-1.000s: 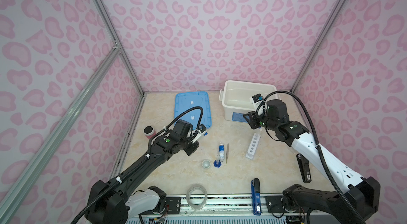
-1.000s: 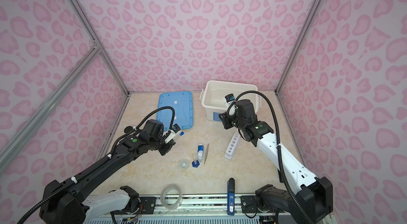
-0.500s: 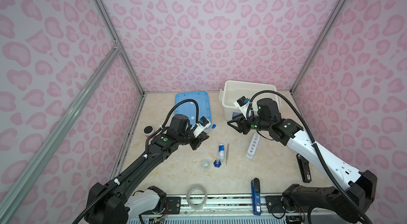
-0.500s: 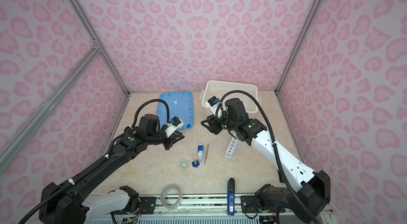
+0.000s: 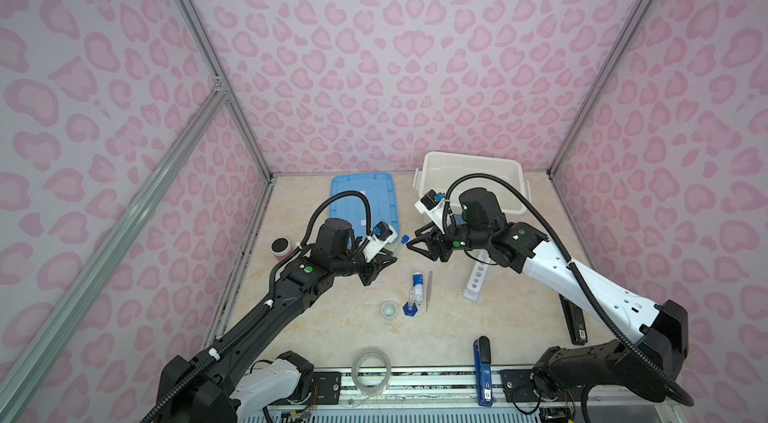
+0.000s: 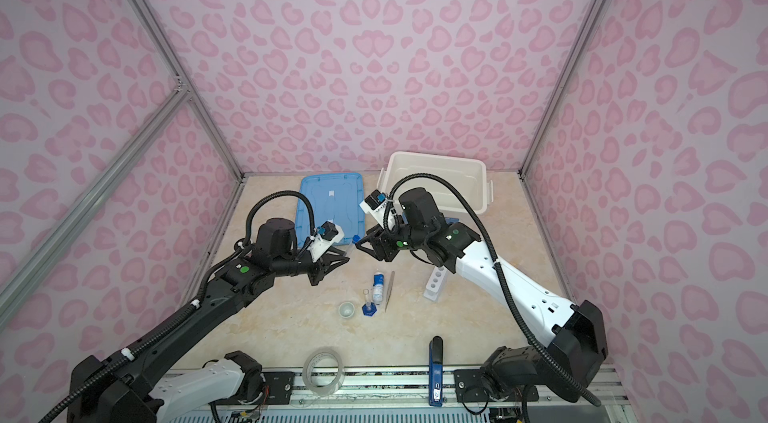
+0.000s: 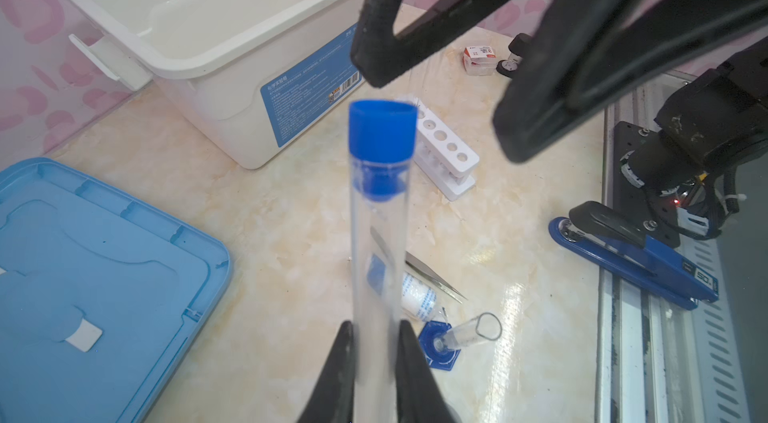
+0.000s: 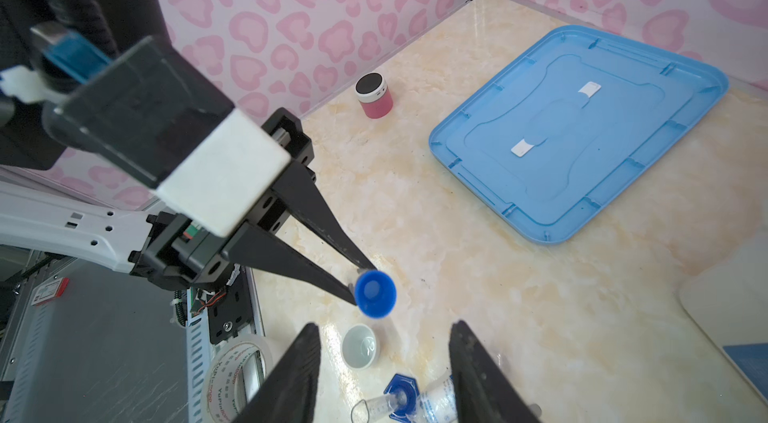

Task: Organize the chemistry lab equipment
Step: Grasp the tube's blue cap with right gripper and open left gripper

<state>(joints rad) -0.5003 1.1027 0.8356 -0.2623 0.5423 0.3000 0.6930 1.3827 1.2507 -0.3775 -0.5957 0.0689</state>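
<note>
My left gripper [image 5: 389,260] [image 7: 374,327] is shut on the lower part of a thin clear test tube [image 7: 376,242], whose blue cap [image 5: 404,238] [image 8: 376,293] points at my right gripper. That right gripper [image 5: 413,239] [image 8: 384,327] hangs open just in front of the cap, not touching it. Below them on the table lie the white five-hole rack [image 5: 476,281] [image 7: 446,151], the small white dish [image 5: 389,310] [image 8: 360,346], the upright blue-based cylinder [image 5: 410,305] [image 7: 465,333], the blue-labelled bottle [image 5: 417,284] and the metal tweezers [image 5: 429,290].
A white bin [image 5: 469,163] stands at the back right, with its blue lid [image 5: 361,200] flat to its left. A pink jar [image 5: 281,248] sits by the left wall. A tape roll [image 5: 371,369], a blue stapler [image 5: 482,362] and a black stapler [image 5: 573,321] lie near the front.
My right gripper swung left from the bin's front to face the tube cap and opened wider. My left gripper carried the tube up and toward the middle.
</note>
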